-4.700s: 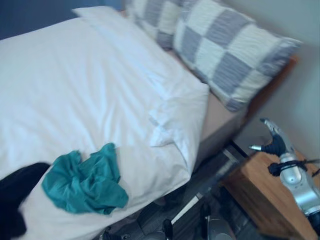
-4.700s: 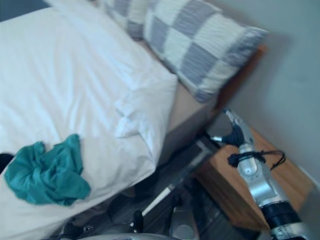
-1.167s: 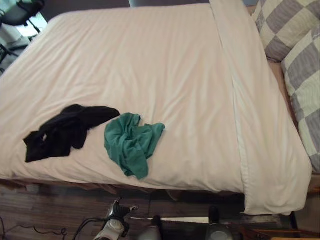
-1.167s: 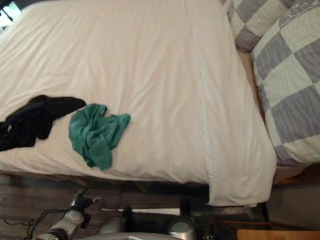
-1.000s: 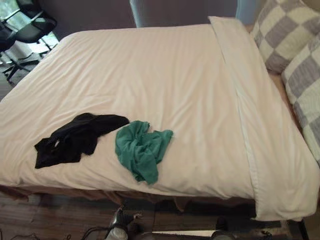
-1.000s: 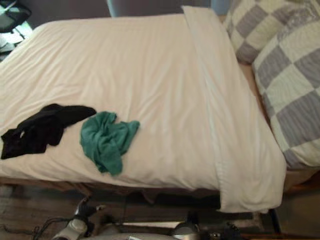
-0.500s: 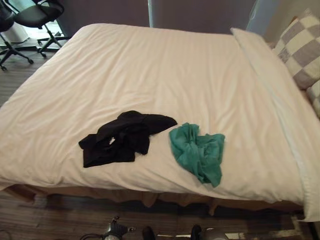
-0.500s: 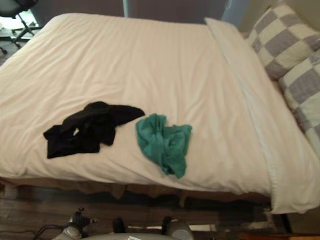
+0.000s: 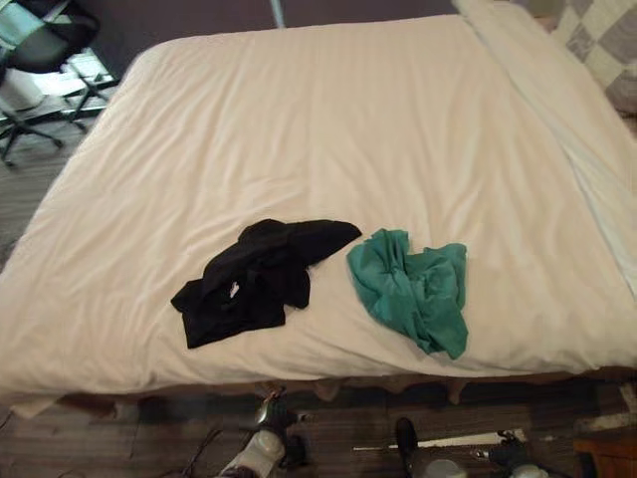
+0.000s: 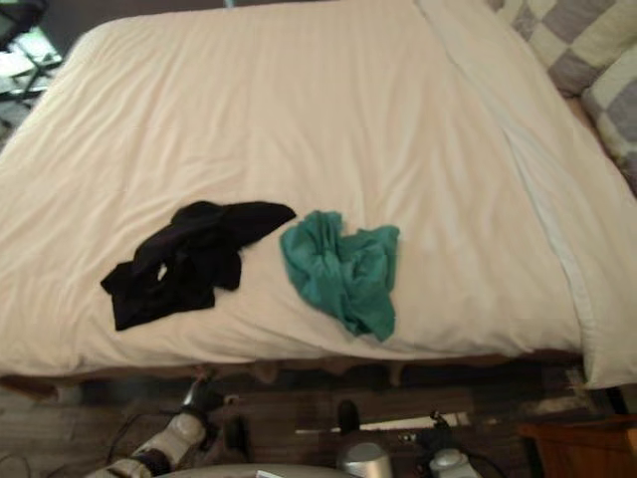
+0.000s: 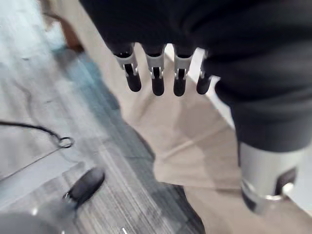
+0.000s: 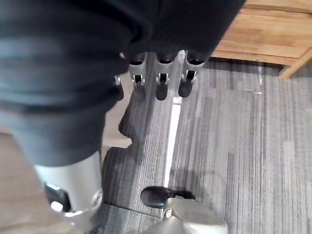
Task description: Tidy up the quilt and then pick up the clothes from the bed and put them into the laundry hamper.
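A crumpled black garment and a bunched green garment lie side by side on the cream quilt, near the bed's near edge. The quilt is spread smooth over the bed. My left hand hangs low below the bed's edge, under the black garment, with its fingers straight and holding nothing. In the right wrist view my right hand hangs over the grey floor with straight, empty fingers.
Checked pillows lie at the head of the bed on the right. A wooden nightstand stands by that end. An office chair stands on the floor beyond the bed's far left corner.
The camera has swung from the pillow end toward the two garments. The quilt's rumpled corner by the pillows now lies flat. My right hand has dropped from beside the nightstand. The garments have not moved.
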`<state>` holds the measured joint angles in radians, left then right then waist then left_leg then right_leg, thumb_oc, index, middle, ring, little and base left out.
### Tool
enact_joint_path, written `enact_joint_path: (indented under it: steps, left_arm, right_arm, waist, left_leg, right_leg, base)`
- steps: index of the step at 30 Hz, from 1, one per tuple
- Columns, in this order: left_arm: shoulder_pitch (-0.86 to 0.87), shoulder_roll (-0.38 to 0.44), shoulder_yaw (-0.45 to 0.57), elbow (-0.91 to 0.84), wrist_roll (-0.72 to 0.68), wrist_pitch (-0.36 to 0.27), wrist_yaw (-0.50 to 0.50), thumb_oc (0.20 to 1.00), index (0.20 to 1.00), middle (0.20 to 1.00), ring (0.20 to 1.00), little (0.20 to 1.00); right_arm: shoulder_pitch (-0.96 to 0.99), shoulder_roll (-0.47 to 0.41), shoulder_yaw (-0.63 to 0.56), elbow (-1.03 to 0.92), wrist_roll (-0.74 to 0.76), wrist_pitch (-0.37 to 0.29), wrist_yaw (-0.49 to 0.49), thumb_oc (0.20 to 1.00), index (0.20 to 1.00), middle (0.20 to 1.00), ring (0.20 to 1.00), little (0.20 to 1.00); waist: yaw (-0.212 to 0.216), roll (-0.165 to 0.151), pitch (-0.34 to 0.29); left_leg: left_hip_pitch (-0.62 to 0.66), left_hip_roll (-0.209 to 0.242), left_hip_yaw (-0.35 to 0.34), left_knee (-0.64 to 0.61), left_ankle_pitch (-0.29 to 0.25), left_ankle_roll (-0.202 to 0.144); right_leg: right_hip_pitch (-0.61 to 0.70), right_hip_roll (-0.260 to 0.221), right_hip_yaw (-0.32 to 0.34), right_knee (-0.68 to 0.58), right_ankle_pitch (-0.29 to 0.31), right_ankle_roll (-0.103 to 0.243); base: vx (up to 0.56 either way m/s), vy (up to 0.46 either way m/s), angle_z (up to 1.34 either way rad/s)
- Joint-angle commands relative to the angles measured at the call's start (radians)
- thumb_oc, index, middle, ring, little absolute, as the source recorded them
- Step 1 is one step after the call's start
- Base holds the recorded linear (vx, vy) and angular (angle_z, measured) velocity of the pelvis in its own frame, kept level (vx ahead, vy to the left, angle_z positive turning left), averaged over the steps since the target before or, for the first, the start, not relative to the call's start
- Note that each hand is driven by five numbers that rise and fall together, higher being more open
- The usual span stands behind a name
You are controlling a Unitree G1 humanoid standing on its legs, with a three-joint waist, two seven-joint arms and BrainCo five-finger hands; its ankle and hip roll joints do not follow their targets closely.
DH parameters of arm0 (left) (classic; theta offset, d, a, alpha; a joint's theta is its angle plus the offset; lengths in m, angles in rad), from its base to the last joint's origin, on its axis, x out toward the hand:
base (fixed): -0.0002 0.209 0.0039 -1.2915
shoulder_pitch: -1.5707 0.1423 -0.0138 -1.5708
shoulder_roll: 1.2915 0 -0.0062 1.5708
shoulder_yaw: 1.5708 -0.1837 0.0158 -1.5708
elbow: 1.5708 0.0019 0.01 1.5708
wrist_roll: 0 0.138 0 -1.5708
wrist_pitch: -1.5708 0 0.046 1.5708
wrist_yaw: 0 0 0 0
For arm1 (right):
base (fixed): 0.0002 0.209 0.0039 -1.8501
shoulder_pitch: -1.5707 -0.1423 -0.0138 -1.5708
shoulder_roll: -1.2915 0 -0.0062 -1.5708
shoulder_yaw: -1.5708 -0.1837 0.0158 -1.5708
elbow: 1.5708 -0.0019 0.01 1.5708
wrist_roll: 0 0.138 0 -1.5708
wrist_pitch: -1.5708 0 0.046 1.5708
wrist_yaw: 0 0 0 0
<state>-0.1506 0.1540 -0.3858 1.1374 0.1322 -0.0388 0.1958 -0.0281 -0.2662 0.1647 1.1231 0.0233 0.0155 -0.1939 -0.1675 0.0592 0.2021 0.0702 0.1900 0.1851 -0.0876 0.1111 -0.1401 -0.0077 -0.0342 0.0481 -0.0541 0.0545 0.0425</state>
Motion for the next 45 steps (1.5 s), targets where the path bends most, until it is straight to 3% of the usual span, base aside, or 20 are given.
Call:
enact_joint_path:
  steps: [1, 2, 3, 6, 8, 11, 13, 15, 16, 17, 20, 25, 29, 30, 32, 37, 39, 43, 45]
  left_arm:
    - [-0.005, 0.107, 0.035, 0.026, 0.002, 0.011, 0.002, 1.0, 1.0, 1.0, 1.0, 1.0]
    - [-0.005, 0.107, 0.035, 0.026, 0.002, 0.011, 0.002, 1.0, 1.0, 1.0, 1.0, 1.0]
    - [0.004, 0.11, 0.055, 0.046, -0.017, 0.016, 0.011, 1.0, 1.0, 1.0, 1.0, 1.0]
    - [0.009, 0.108, 0.081, 0.078, -0.038, 0.028, 0.014, 1.0, 1.0, 1.0, 1.0, 1.0]
    - [0.027, 0.104, 0.125, 0.11, -0.057, 0.031, 0.032, 1.0, 1.0, 1.0, 1.0, 1.0]
    - [0.069, 0.1, 0.216, 0.147, -0.123, 0.034, 0.062, 1.0, 1.0, 1.0, 1.0, 1.0]
    - [0.087, 0.106, 0.258, 0.164, -0.148, 0.036, 0.073, 1.0, 1.0, 1.0, 1.0, 1.0]
    - [0.172, 0.151, 0.378, 0.205, -0.201, 0.04, 0.094, 1.0, 1.0, 1.0, 1.0, 1.0]
    - [0.172, 0.151, 0.379, 0.205, -0.201, 0.04, 0.094, 1.0, 1.0, 1.0, 1.0, 1.0]
    - [0.243, 0.203, 0.476, 0.205, -0.234, 0.029, 0.108, 1.0, 1.0, 1.0, 1.0, 1.0]
    - [0.265, 0.296, 0.558, 0.105, -0.24, 0.004, 0.126, 1.0, 1.0, 1.0, 1.0, 1.0]
    - [0.252, 0.477, 0.563, -0.413, -0.109, -0.065, 0.186, 1.0, 1.0, 1.0, 1.0, 1.0]
    - [0.205, 0.555, 0.542, -0.726, -0.009, -0.113, 0.2, 1.0, 1.0, 1.0, 1.0, 1.0]
    - [0.196, 0.804, 0.651, -0.501, -0.081, -0.147, 0.127, 1.0, 1.0, 1.0, 1.0, 1.0]
    - [0.142, 0.736, 0.555, -0.69, -0.072, -0.173, 0.142, 1.0, 1.0, 1.0, 1.0, 1.0]
    - [0.043, 0.736, 0.39, -0.832, 0.043, -0.181, 0.12, 1.0, 1.0, 1.0, 1.0, 1.0]
    - [0.012, 0.744, 0.355, -0.976, 0.098, -0.157, 0.084, 1.0, 1.0, 1.0, 1.0, 1.0]
    - [-0.044, 0.732, 0.286, -0.972, 0.18, -0.149, 0.075, 1.0, 1.0, 1.0, 1.0, 1.0]
    - [-0.152, 0.725, 0.188, -0.888, 0.241, -0.114, 0.08, 1.0, 1.0, 1.0, 1.0, 1.0]
  right_arm:
    - [-0.031, 0.078, 0.059, -0.032, 0.056, -0.02, -0.001, 1.0, 1.0, 1.0, 1.0, 1.0]
    - [-0.031, 0.078, 0.059, -0.031, 0.056, -0.02, -0.001, 1.0, 1.0, 1.0, 1.0, 1.0]
    - [-0.038, 0.078, 0.066, -0.007, 0.059, -0.023, -0.003, 1.0, 1.0, 1.0, 1.0, 1.0]
    - [-0.03, 0.074, 0.05, 0.032, 0.064, -0.018, -0.008, 1.0, 1.0, 1.0, 1.0, 1.0]
    - [-0.01, 0.061, 0.018, 0.072, 0.085, -0.016, -0.024, 1.0, 1.0, 1.0, 1.0, 1.0]
    - [0.002, 0.003, -0.068, 0.122, 0.115, -0.019, -0.058, 1.0, 1.0, 1.0, 1.0, 1.0]
    - [0.011, -0.019, -0.094, 0.13, 0.117, -0.019, -0.065, 1.0, 1.0, 1.0, 1.0, 1.0]
    - [0.066, -0.092, -0.184, 0.113, 0.132, -0.032, -0.08, 1.0, 1.0, 1.0, 1.0, 1.0]
    - [0.066, -0.091, -0.184, 0.113, 0.132, -0.032, -0.08, 1.0, 1.0, 1.0, 1.0, 1.0]
    - [0.111, -0.155, -0.257, 0.024, 0.14, -0.053, -0.099, 1.0, 1.0, 1.0, 1.0, 1.0]
    - [0.179, -0.24, -0.306, -0.231, 0.052, -0.076, -0.128, 1.0, 1.0, 1.0, 1.0, 1.0]
    - [0.228, -0.404, -0.369, -0.614, -0.194, -0.089, -0.174, 1.0, 1.0, 1.0, 1.0, 1.0]
    - [0.194, -0.486, -0.36, -0.742, -0.285, -0.104, -0.176, 1.0, 1.0, 1.0, 1.0, 1.0]
    - [0.19, -0.57, -0.373, -0.75, -0.271, -0.116, -0.133, 1.0, 1.0, 1.0, 1.0, 1.0]
    - [0.165, -0.569, -0.346, -0.875, -0.312, -0.132, -0.134, 1.0, 1.0, 1.0, 1.0, 1.0]
    - [0.029, -0.587, -0.228, -0.963, -0.359, -0.157, -0.154, 1.0, 1.0, 1.0, 1.0, 1.0]
    - [-0.015, -0.583, -0.2, -1.003, -0.375, -0.143, -0.152, 1.0, 1.0, 1.0, 1.0, 1.0]
    - [-0.079, -0.573, -0.145, -1.04, -0.393, -0.146, -0.147, 1.0, 1.0, 1.0, 1.0, 1.0]
    - [-0.176, -0.568, -0.074, -1.052, -0.382, -0.15, -0.149, 1.0, 1.0, 1.0, 1.0, 1.0]
  waist:
    - [0.025, -0.057, -0.008]
    - [0.026, -0.057, -0.01]
    - [0.029, -0.051, -0.008]
    - [0.041, -0.058, -0.014]
    - [0.047, -0.075, -0.035]
    - [0.052, -0.078, -0.064]
    - [0.052, -0.08, -0.067]
    - [0.053, -0.08, -0.064]
    - [0.053, -0.079, -0.068]
    - [0.057, -0.074, -0.062]
    - [0.055, -0.065, -0.058]
    - [0.047, -0.062, -0.055]
    - [0.047, -0.072, -0.058]
    - [0.052, -0.059, -0.061]
    - [0.046, -0.064, -0.061]
    - [0.04, -0.069, -0.061]
    - [0.043, -0.066, -0.044]
    - [0.039, -0.064, -0.023]
    - [0.03, -0.059, 0.016]
  left_leg:
    - [-0.008, -0.018, 0.097, 0.008, -0.123, 0.026]
    - [-0.011, -0.018, 0.097, 0.008, -0.122, 0.026]
    - [-0.005, -0.028, 0.113, 0.002, -0.123, 0.038]
    - [-0.003, -0.042, 0.117, 0.004, -0.126, 0.041]
    - [-0.003, -0.053, 0.117, 0.013, -0.128, 0.039]
    - [0.014, -0.049, 0.147, 0.0, -0.122, 0.03]
    - [0.022, -0.048, 0.149, 0.0, -0.121, 0.028]
    - [0.032, -0.044, 0.138, 0.0, -0.117, 0.021]
    - [0.028, -0.044, 0.138, 0.0, -0.115, 0.021]
    - [0.029, -0.046, 0.13, 0.0, -0.114, 0.016]
    - [0.03, -0.049, 0.125, 0.0, -0.118, 0.015]
    - [0.031, -0.053, 0.118, 0.0, -0.128, 0.019]
    - [0.032, -0.053, 0.112, 0.0, -0.138, 0.023]
    - [0.034, -0.052, 0.112, 0.0, -0.136, 0.02]
    - [0.029, -0.055, 0.112, 0.0, -0.134, 0.02]
    - [0.023, -0.049, 0.128, 0.0, -0.137, 0.022]
    - [0.001, -0.048, 0.127, 0.0, -0.132, 0.023]
    - [-0.042, -0.045, 0.129, 0.0, -0.123, 0.023]
    - [-0.091, -0.045, 0.137, 0.0, -0.107, 0.023]
  right_leg:
    - [-0.082, -0.164, -0.115, 0.13, -0.059, 0.133]
    - [-0.085, -0.164, -0.115, 0.13, -0.058, 0.132]
    - [-0.07, -0.09, -0.131, 0.21, -0.131, 0.114]
    - [-0.048, -0.084, -0.18, 0.178, -0.154, 0.089]
    - [-0.004, -0.088, -0.175, 0.094, -0.131, 0.082]
    - [0.042, -0.101, -0.177, -0.02, -0.09, 0.098]
    - [0.057, -0.106, -0.181, -0.029, -0.087, 0.099]
    - [0.077, -0.119, -0.196, -0.033, -0.087, 0.107]
    - [0.073, -0.118, -0.196, -0.033, -0.085, 0.106]
    - [0.084, -0.127, -0.206, -0.033, -0.086, 0.115]
    - [0.091, -0.137, -0.212, -0.033, -0.085, 0.125]
    - [0.093, -0.148, -0.215, -0.033, -0.077, 0.138]
    - [0.092, -0.152, -0.21, -0.033, -0.074, 0.142]
    - [0.091, -0.152, -0.209, -0.033, -0.072, 0.144]
    - [0.083, -0.154, -0.205, -0.033, -0.066, 0.144]
    - [0.063, -0.15, -0.186, -0.033, -0.07, 0.143]
    - [0.043, -0.148, -0.182, -0.033, -0.067, 0.142]
    - [-0.002, -0.146, -0.172, -0.033, -0.061, 0.143]
    - [-0.062, -0.142, -0.156, -0.033, -0.042, 0.144]
  base:
    - [-0.12, 0.272, -0.89]
    - [-0.14, 0.305, -1.0]
    - [-0.03, 0.119, -0.95]
    - [-0.01, 0.052, -0.63]
    - [0.06, -0.068, -0.38]
    - [0.13, -0.07, 0.05]
    - [0.09, -0.044, 0.03]
    - [0.06, -0.035, 0.13]
    - [0.03, 0.005, 0.07]
    - [0.02, 0.018, 0.05]
    - [0.02, 0.033, 0.23]
    - [0.01, 0.03, 0.2]
    - [0.01, 0.007, 0.02]
    - [0.0, 0.0, 0.0]
    - [0.0, 0.004, -0.03]
    - [0.01, -0.017, -0.04]
    - [-0.08, -0.028, -0.12]
    - [-0.13, -0.023, -0.01]
    - [-0.21, -0.01, -0.14]
